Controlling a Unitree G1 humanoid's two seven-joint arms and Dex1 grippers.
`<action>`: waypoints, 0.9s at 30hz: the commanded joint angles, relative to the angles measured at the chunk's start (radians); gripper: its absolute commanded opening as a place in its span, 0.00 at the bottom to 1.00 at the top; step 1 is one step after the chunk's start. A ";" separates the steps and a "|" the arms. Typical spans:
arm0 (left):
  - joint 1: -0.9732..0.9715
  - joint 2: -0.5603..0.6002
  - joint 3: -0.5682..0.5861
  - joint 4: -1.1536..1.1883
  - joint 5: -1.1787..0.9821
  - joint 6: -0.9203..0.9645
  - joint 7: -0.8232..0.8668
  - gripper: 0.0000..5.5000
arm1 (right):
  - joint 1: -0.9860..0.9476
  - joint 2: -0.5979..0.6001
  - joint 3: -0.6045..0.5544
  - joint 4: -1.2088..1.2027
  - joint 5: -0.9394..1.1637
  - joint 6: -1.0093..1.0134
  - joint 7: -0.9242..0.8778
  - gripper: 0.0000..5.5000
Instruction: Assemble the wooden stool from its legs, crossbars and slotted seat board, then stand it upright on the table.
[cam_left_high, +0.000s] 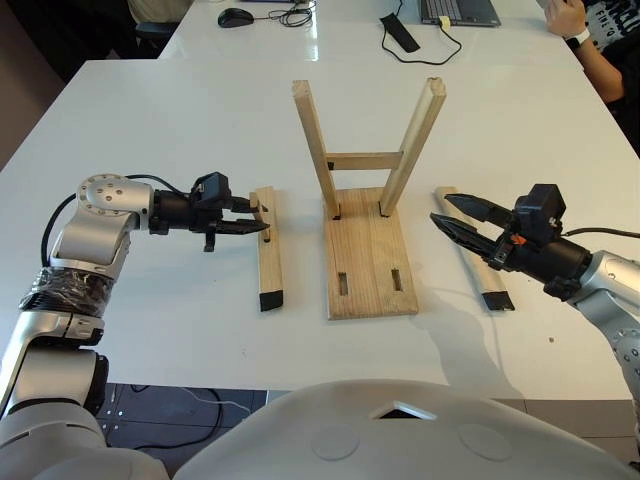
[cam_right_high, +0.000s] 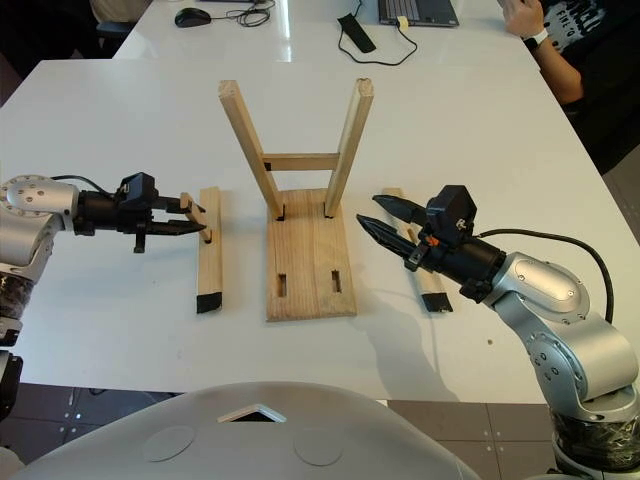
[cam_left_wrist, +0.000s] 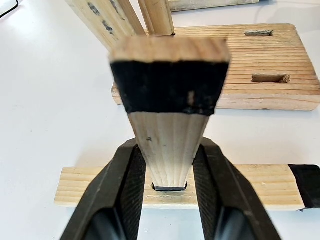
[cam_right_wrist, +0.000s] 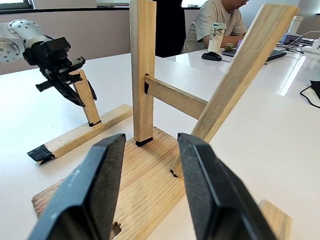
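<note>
Left wrist view — tool (cam_left_wrist: 169, 167) pinches a grained, black-tipped wooden crossbar (cam_left_wrist: 170, 95).

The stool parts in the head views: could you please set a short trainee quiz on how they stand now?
1. True or false: all four slots of the seat board hold legs.
2. The right gripper has its fingers: A) open and empty; B) shut on a leg; C) shut on the crossbar.
3. What does the left gripper grasp?
Key: 1 false, the two near slots are empty. 2 A. 3 The short upright piece standing on the flat leg.
</note>
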 joint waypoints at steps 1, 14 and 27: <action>0.053 -0.005 -0.058 0.045 0.121 0.055 0.037 0.23 | -0.005 -0.002 0.011 0.000 -0.020 0.004 0.000 0.35; 0.020 -0.090 0.074 0.039 0.071 0.123 0.146 0.51 | 0.012 -0.004 0.011 -0.005 -0.030 0.002 0.011 0.35; -0.035 -0.077 0.390 -0.318 -0.321 0.485 0.203 0.51 | 0.020 0.010 0.015 -0.011 -0.041 -0.007 0.005 0.35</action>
